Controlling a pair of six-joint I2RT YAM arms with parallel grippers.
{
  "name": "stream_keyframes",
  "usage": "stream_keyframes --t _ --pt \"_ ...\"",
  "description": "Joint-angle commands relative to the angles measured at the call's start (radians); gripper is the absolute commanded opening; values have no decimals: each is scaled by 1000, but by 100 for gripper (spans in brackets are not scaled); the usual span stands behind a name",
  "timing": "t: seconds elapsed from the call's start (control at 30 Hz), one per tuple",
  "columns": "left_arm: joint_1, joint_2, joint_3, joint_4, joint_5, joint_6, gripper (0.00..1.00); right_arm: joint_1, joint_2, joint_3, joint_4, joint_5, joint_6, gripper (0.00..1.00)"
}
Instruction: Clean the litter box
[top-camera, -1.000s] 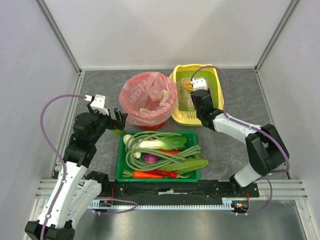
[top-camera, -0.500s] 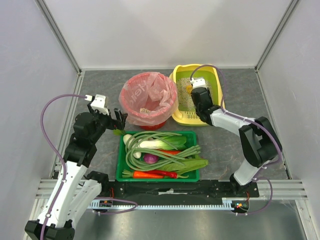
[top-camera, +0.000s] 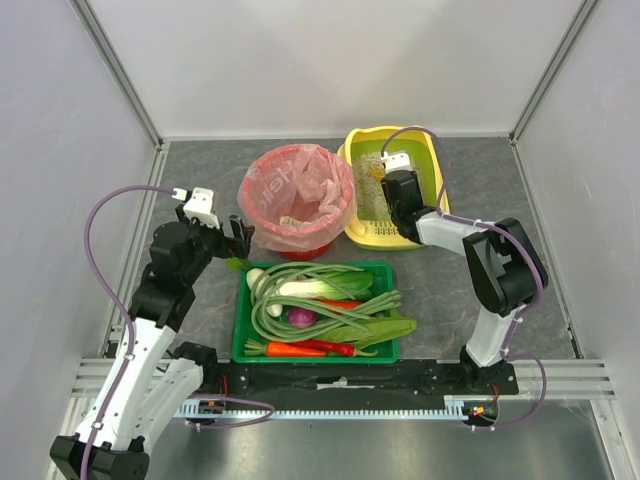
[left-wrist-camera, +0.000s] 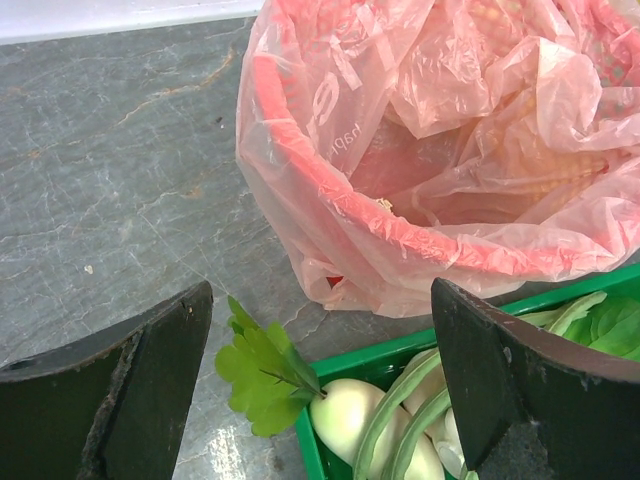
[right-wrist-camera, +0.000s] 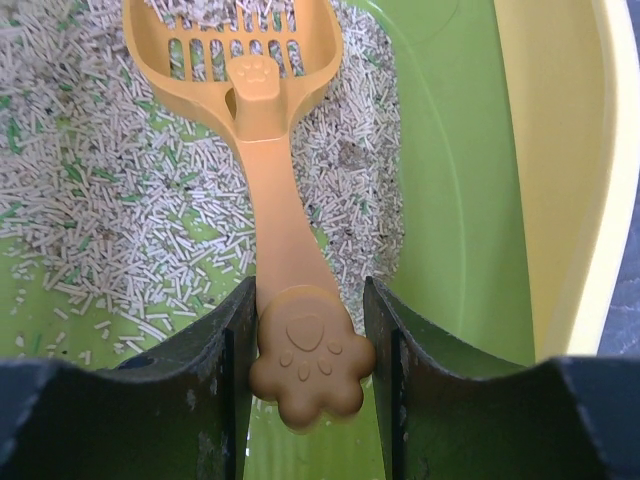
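Note:
The yellow litter box (top-camera: 434, 178) stands at the back right; its green lining (right-wrist-camera: 465, 180) and pale litter (right-wrist-camera: 90, 190) fill the right wrist view. My right gripper (right-wrist-camera: 308, 345) is inside the box, shut on the paw-shaped handle of an orange slotted scoop (right-wrist-camera: 262, 130), whose head rests in the litter. The scoop shows in the top view (top-camera: 377, 171) as well. My left gripper (top-camera: 232, 236) is open and empty, well above the table between the red bin and the vegetable tray.
A red bin with a pink bag (top-camera: 297, 196) stands left of the litter box and shows close in the left wrist view (left-wrist-camera: 440, 150). A green tray of vegetables (top-camera: 242, 310) lies in front. A green leaf (left-wrist-camera: 262, 370) sticks out past its corner.
My right gripper has moved further back along the litter box with the scoop, and the right arm has folded in closer. The left arm has not moved.

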Motion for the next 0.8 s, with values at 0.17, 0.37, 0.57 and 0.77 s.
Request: stream_keyframes --t 0.17,0.37,0.57,0.77 --pt "-1 9 -12 42 -26 42 96 1 -41 -75 264 -37 -28 0" --pt "-1 6 -12 40 -26 44 96 2 -101 -190 396 -48 -79 0" --pt "-1 3 -12 42 -23 42 96 7 -149 -271 508 -54 -99 0" --pt "-1 -2 -12 40 -25 42 96 9 -219 -294 464 -39 -105 0"
